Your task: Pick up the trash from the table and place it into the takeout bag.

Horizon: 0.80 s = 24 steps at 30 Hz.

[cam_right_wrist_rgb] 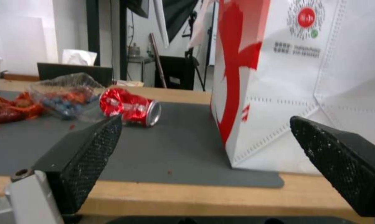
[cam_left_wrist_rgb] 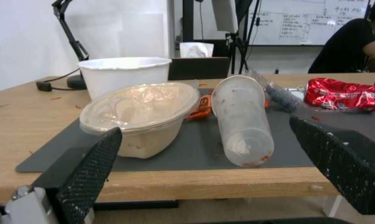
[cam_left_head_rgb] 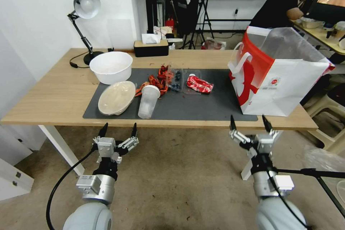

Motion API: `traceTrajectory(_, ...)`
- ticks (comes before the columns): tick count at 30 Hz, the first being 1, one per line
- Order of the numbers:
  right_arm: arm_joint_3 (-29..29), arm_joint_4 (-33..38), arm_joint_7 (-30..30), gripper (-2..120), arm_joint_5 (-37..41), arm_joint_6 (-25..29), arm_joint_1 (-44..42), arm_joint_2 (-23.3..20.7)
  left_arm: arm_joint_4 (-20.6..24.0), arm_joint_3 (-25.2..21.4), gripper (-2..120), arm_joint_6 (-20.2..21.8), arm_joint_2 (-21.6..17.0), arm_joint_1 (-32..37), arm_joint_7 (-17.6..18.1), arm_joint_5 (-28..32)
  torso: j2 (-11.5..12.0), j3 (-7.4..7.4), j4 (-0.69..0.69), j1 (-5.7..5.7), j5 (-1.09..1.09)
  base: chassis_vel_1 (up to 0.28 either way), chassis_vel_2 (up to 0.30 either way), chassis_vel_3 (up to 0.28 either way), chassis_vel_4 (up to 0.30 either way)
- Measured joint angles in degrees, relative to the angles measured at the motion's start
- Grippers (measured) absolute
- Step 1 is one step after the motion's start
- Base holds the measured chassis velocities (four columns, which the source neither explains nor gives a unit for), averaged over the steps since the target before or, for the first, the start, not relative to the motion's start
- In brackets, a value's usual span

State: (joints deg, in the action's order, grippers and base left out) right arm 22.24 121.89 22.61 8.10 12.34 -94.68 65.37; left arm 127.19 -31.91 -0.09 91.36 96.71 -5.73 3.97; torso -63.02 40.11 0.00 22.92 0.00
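The trash lies on the dark mat of the table. It includes an oval lidded container, a frosted plastic cup, red crayfish shells, a clear box of blue berries and a crushed red can. The takeout bag stands open at the mat's right end. My left gripper hangs open before the table edge, facing the container and cup. Facing the bag's corner, my right gripper is open too.
A white bowl sits behind the oval container. At the table's back stand a desk lamp and a black tissue box. A pale stool is off the table's right end. Bare floor lies between me and the table.
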Motion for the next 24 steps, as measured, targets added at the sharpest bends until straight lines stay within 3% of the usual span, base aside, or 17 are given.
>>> traceTrajectory(10, -0.4, 0.5, 0.1, 100, 2.6, -1.7, 2.9, -0.1, -0.1, 0.0, 100, -0.1, 0.0, 0.0, 0.0, 0.0, 0.0, 0.0, 0.0, 0.0, 0.0, 0.0, 0.0, 0.0, 0.0)
traceTrajectory(15, -1.7, 0.6, -0.1, 100, 7.2, -5.2, 9.0, -1.6, -0.1, 0.0, 100, -0.2, 0.0, 0.0, 0.0, 0.0, 0.0, 0.0, 0.01, 0.0, 0.0, 0.0, 0.0, 0.0, 0.0)
traceTrajectory(18, -3.1, -0.5, -1.1, 100, 14.2, -9.1, 14.7, -3.7, 0.0, 0.0, 100, -0.3, 0.0, 0.1, -0.1, 0.0, 0.0, 0.0, 0.0, 0.0, 0.0, 0.0, 0.0, 0.0, 0.0)
traceTrajectory(24, -6.0, -3.4, -1.3, 100, 18.8, -13.0, 22.3, -6.0, 0.0, 0.0, 100, -0.7, 0.0, 0.2, -0.1, -0.1, 0.0, 0.0, 0.0, 0.0, 0.01, 0.0, 0.0, 0.0, 0.0)
